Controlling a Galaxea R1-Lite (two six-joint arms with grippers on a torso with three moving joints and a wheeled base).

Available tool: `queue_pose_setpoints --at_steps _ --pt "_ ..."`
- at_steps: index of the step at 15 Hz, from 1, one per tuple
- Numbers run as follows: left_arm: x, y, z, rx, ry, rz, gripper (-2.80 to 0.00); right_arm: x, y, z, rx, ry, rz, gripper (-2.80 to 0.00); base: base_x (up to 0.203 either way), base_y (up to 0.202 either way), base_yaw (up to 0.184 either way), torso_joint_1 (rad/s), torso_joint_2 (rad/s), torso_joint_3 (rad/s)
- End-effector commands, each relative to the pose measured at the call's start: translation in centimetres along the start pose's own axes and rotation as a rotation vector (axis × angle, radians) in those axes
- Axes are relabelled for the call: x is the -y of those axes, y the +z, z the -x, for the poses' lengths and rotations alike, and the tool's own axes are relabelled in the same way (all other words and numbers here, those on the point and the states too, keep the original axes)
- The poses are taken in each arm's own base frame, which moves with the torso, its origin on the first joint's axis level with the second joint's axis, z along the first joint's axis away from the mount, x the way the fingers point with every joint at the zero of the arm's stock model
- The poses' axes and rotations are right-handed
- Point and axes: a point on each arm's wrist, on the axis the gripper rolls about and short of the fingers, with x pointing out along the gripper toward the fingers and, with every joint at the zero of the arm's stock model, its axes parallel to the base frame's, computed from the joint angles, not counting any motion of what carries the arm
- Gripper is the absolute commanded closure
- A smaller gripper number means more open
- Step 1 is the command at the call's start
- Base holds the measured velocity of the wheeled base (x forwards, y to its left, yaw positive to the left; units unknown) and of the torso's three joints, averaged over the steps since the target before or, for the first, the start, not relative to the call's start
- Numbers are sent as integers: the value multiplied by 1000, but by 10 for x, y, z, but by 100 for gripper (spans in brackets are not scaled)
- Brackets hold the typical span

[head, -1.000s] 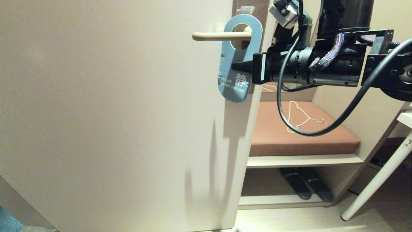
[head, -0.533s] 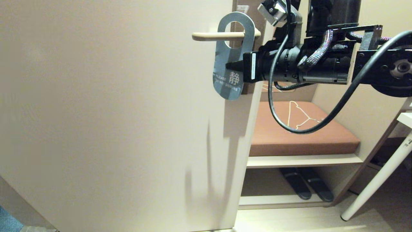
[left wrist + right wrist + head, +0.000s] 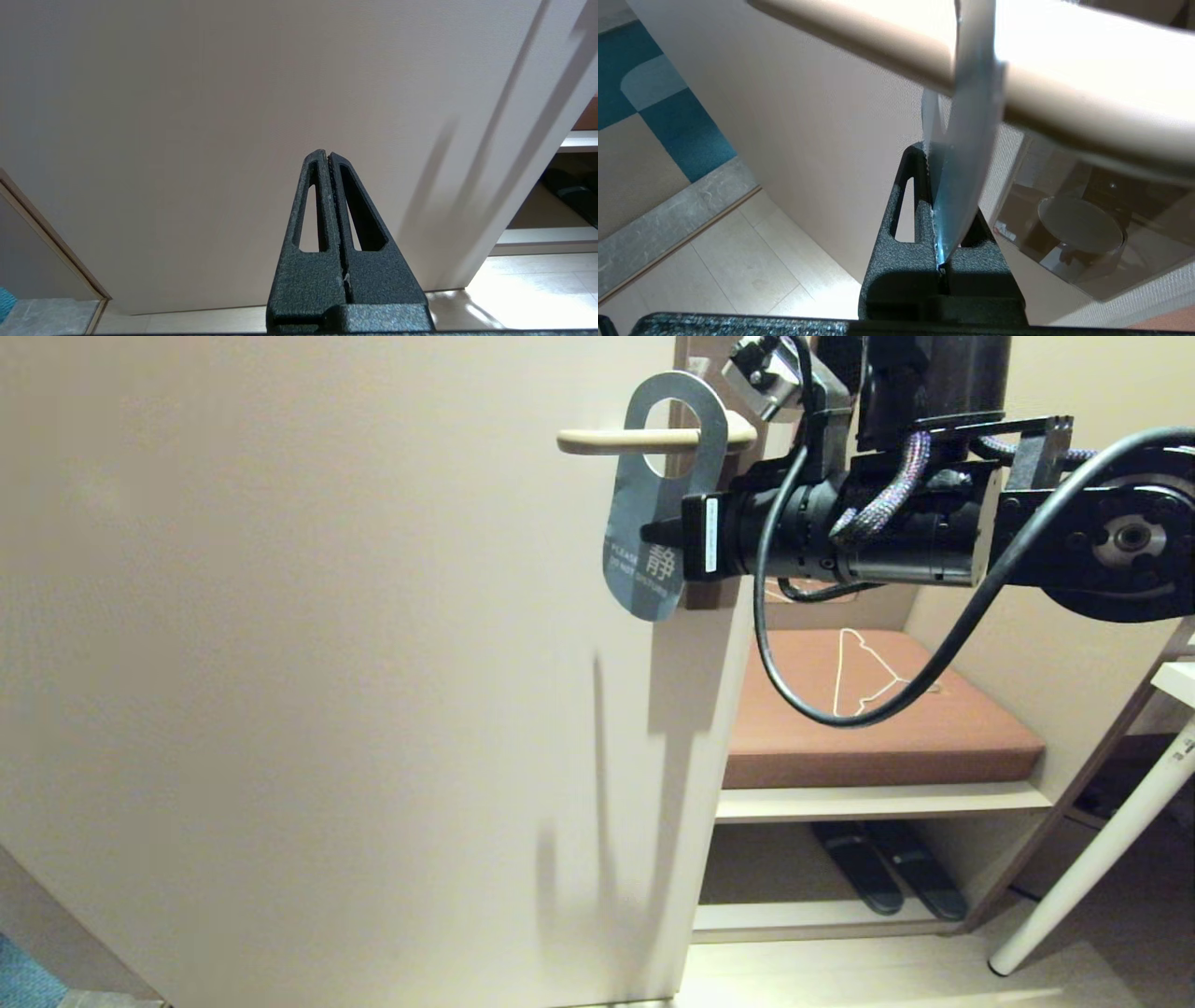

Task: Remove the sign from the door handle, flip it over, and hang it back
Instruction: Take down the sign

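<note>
1. Two black fingers of the right gripper [image 3: 651,534] are pinched tight on the sign [image 3: 653,495], gripping its right edge at mid-height; the right wrist view shows the card [image 3: 966,154] edge-on, wedged deep between the jaws.
2. Blue face out (the "PLEASE DO NOT DISTURB" lettering is only partly readable beside the fingers), the sign tilts with its lower end swung leftward, its big hole threaded over the door handle [image 3: 616,440].
3. That handle is a slim beige lever running level across the door [image 3: 327,663], and the sign's loop sits near the lever's pivot end, by the brownish plate [image 3: 709,355].
4. Right arm reaches in level from the right, a black cable looping beneath it.
5. Left gripper [image 3: 328,156] hangs low facing the door's lower panel, fingers pressed together on nothing.
6. Beyond the door edge: a brown cushion [image 3: 887,747] carrying a white wire hanger [image 3: 864,672], and dark slippers [image 3: 887,882] on the shelf below.
</note>
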Motion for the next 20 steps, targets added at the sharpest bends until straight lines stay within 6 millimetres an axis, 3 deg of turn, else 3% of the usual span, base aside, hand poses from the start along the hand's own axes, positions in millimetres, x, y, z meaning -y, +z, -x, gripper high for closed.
queue_pose_setpoints --at_steps 1,20 --pt "0 0 0 -1 0 2 0 -1 0 -3 -2 4 0 0 0 0 0 0 0 0" --pt "0 0 0 -1 0 0 0 -25 5 -26 -16 -40 5 0 0 0 0 0 0 0"
